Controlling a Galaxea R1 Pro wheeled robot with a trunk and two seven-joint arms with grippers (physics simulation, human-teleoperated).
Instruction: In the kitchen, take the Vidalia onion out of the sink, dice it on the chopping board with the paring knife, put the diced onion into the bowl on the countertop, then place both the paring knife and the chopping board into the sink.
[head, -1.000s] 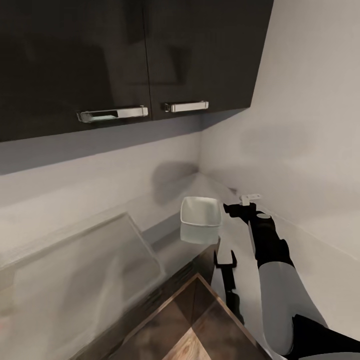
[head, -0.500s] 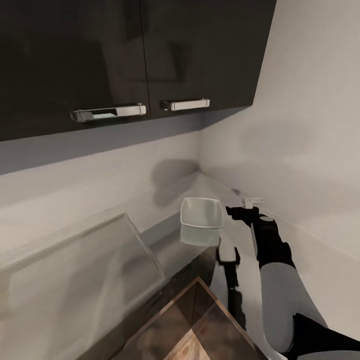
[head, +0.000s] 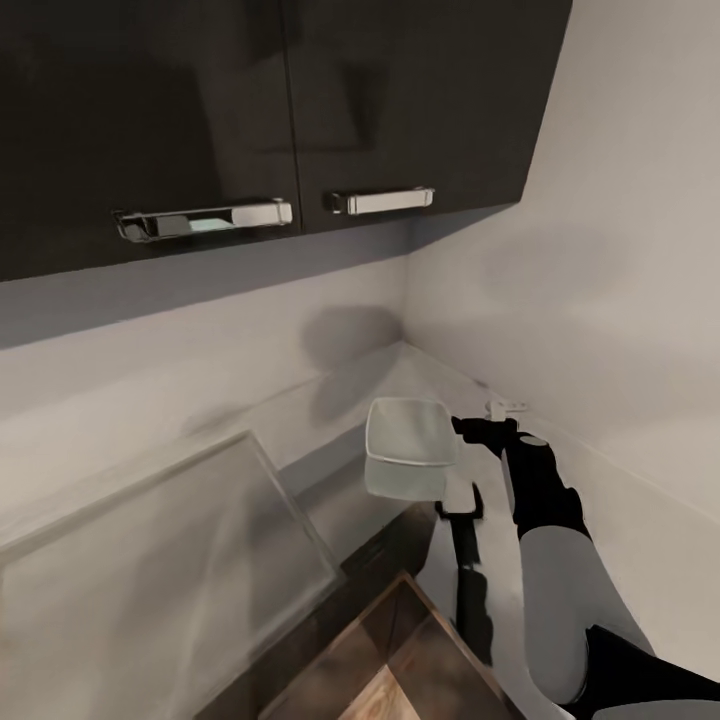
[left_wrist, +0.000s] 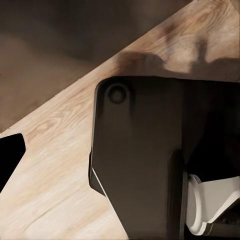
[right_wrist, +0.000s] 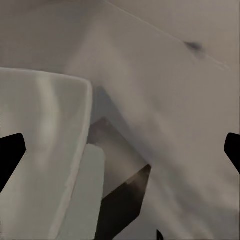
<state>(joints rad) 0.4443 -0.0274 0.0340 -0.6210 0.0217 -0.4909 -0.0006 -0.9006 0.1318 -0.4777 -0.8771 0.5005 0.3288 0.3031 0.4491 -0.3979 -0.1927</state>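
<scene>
The white square bowl (head: 408, 438) stands on the reflective grey countertop (head: 340, 400) near the corner of the walls. My right gripper (head: 478, 428) hovers just off the bowl's right rim, open and empty. In the right wrist view the bowl (right_wrist: 42, 150) sits close on one side, and the two dark fingertips (right_wrist: 10, 155) stand far apart at the picture's edges. In the left wrist view one dark fingertip (left_wrist: 10, 159) of the left gripper (left_wrist: 120, 160) hangs at the picture's edge over wooden floor. The onion, chopping board and paring knife are out of view.
Dark upper cabinets (head: 250, 100) with chrome handles (head: 380, 200) hang over the counter. The sink's pale rectangular rim (head: 290, 510) lies left of the bowl. White walls meet in a corner behind the bowl. Wooden floor (head: 400, 690) and part of my dark base (left_wrist: 145, 160) lie below.
The head camera has shifted, so the cabinets and the sink rim sit slightly differently. My right gripper has sunk a little toward the countertop beside the bowl.
</scene>
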